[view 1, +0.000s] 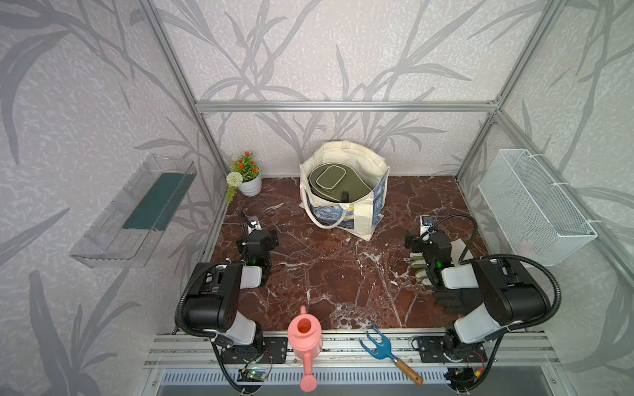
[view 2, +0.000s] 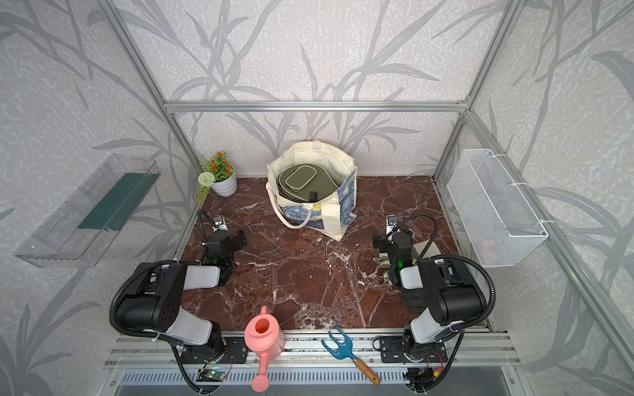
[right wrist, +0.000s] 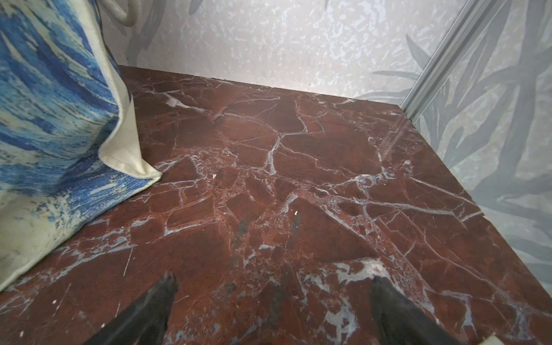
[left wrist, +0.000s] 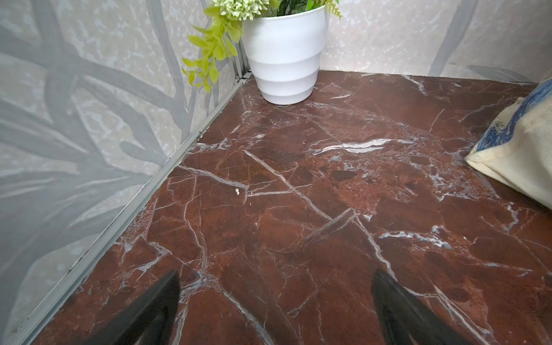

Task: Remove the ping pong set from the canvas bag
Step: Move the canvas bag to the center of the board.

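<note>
The left gripper [left wrist: 276,274] stands spread wide and empty above the red-brown marbled counter [left wrist: 298,194], nearer than the large cream canvas bag with its blue-yellow print [view 1: 343,212] and to its left. The right gripper [right wrist: 274,278], equally spread and empty, hangs to the bag's right. Inside the bag lies an olive paddle-shaped zip cover [view 1: 331,181] of the ping pong set.

Pale walls [view 1: 343,51] printed with grey leafy branches close in three sides, braced by an aluminium frame [view 1: 343,105]. The table [view 1: 326,271] is red-brown marble with white veins, evenly lit. A clear shelf [view 1: 113,236] with a dark green strip hangs on the left wall, and a white wire basket [view 1: 535,205] on the right.
</note>
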Controlling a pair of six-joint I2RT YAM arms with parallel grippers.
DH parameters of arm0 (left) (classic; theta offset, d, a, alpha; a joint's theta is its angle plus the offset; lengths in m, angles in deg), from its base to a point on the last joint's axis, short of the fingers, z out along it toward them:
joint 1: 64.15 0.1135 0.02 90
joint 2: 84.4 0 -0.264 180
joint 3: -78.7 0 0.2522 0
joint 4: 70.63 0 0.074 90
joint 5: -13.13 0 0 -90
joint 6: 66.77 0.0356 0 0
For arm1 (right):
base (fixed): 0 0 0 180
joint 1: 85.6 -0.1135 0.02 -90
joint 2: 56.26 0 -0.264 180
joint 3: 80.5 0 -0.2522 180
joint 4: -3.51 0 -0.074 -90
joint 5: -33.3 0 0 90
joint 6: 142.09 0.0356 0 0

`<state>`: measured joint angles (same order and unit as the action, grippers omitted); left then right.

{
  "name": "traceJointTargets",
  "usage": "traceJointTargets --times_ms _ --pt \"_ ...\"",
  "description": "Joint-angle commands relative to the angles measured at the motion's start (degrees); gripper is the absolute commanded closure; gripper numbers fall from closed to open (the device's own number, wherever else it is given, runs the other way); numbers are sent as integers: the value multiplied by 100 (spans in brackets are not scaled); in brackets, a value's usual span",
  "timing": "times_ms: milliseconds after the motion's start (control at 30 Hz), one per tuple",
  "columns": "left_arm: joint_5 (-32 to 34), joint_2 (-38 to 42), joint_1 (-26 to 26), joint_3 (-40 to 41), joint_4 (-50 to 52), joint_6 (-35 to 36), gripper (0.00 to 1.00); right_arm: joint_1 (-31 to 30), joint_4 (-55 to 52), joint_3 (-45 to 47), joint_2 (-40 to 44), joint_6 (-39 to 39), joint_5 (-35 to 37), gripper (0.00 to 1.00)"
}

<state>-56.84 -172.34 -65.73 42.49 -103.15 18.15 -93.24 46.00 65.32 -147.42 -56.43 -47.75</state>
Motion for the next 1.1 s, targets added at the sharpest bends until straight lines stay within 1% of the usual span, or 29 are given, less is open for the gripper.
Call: traceJointTargets --times_ms 0,133,200,933,1000,1067 --pt "56 75 10 -73 -12 -27 1 13 71 -73 24 47 -25 1" --pt "37 76 19 -87 20 -37 1 28 43 -87 19 55 -53 1" --pt "11 75 31 -92 23 -37 1 109 2 -86 39 103 -226 1" --pt "-7 73 43 -92 37 -54 1 100 11 -85 36 95 -222 1" --pt "-6 82 38 -84 18 -38 1 33 164 -26 37 -12 -175 1" --pt "57 226 13 -80 76 -2 1 -292 517 175 123 -365 27 1"
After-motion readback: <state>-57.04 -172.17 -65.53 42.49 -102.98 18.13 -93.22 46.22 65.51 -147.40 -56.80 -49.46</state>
